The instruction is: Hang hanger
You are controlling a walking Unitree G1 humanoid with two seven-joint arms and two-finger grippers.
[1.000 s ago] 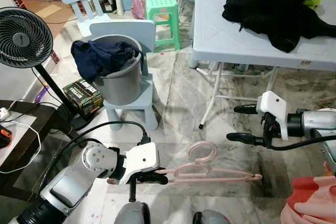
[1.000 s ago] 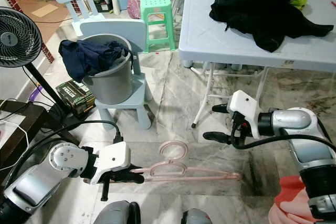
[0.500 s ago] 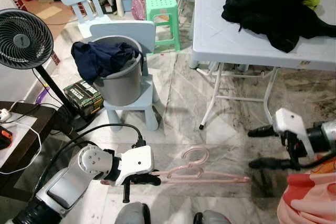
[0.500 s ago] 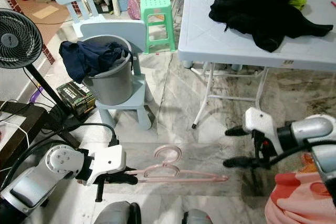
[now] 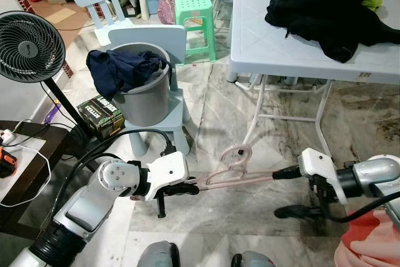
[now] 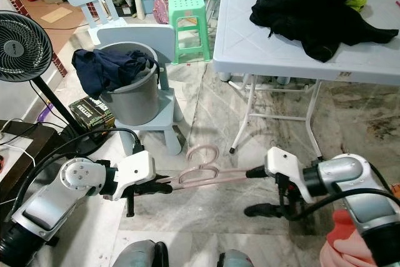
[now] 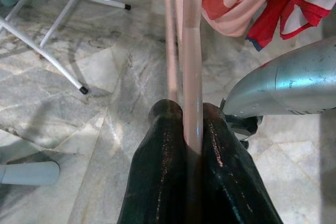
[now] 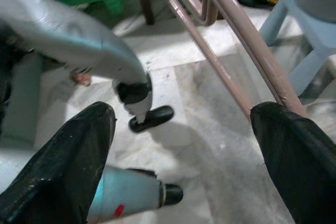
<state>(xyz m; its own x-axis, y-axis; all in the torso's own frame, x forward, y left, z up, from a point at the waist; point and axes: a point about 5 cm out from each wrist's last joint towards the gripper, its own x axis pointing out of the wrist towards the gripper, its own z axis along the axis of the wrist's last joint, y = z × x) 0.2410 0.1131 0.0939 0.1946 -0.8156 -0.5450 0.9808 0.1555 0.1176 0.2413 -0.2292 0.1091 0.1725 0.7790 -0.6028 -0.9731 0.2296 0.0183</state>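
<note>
Marble floor below: your left end effector [image 5: 192, 187] pinches the thin pink plastic hanger [image 5: 240, 176], light, probably springy; your right end effector [image 5: 289, 192] gapes at its far end.

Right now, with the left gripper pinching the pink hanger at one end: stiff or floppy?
Probably stiff: the pink hanger stays straight though the left gripper holds just one end. Likely light, being thin rods. It could pivot in that narrow pinch; the open right gripper sits by the far end.
</note>
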